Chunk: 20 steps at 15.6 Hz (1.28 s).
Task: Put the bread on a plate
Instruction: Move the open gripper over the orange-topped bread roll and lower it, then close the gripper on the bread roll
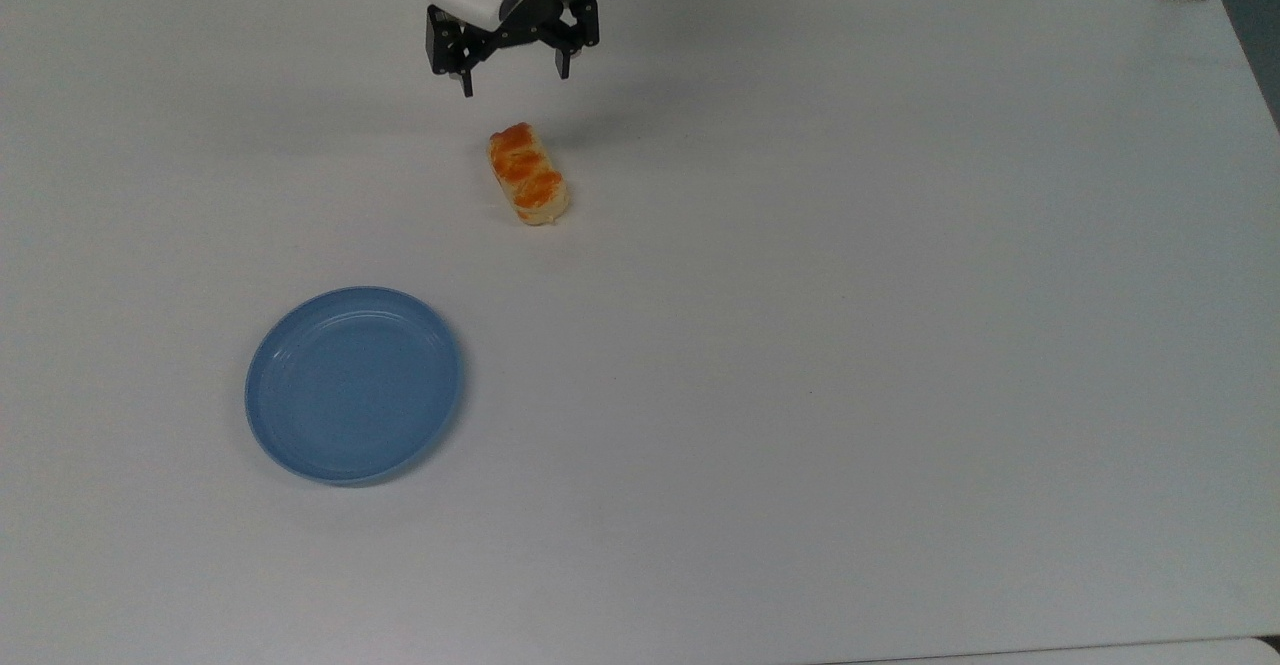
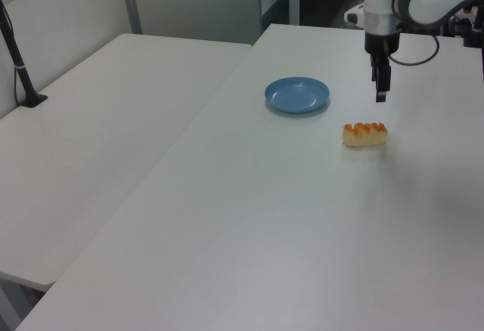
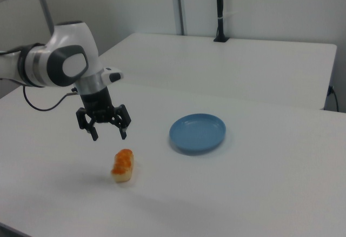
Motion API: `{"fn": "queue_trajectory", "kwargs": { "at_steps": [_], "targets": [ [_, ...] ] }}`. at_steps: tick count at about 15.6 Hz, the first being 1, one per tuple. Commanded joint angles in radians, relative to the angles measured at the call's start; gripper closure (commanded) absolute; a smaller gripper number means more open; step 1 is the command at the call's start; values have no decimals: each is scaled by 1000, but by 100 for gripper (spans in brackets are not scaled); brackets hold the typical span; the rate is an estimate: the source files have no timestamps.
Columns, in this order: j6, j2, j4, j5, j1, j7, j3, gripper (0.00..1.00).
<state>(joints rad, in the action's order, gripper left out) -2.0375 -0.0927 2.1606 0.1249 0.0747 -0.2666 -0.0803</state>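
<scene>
The bread lies flat on the table, well apart from the plate, which sits toward 7 o'clock from it in the top view. Nothing touches the bread. The gripper hangs in the air just past the bread's 12 o'clock end in the top view, clear above it in the right view, fingers spread wide and empty. Progress, as judged: the approach is under way; descent, grasp, carry and release on the plate all remain. The plate holds nothing. Materials: the bread is an oblong pale-yellow roll with rounded ends and orange-brown glazed humps along its top; its long axis runs roughly 11 to 5 o'clock in the top view. It looks soft, so a firm pinch could dent it. The plate is round, shallow, light blue, smooth, with faint rings inside the rim. The table is white, matte and flat.
</scene>
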Motion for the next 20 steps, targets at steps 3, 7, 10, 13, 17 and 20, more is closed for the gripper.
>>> {"fn": "queue_trajectory", "kwargs": {
  "at_steps": [3, 7, 10, 13, 17, 20],
  "targets": [
    [-89, 97, 18, 56, 11, -13, -9, 0],
    [-136, 126, 39, 70, 14, -9, -9, 0],
    [-161, 130, 62, 75, 13, -9, -9, 0],
    [-194, 156, 73, 82, 7, 13, -9, 0],
    [-234, 195, 73, 136, 2, 81, -9, 2],
    [-245, 212, 71, 160, 0, 110, -9, 18]
  ]
}}
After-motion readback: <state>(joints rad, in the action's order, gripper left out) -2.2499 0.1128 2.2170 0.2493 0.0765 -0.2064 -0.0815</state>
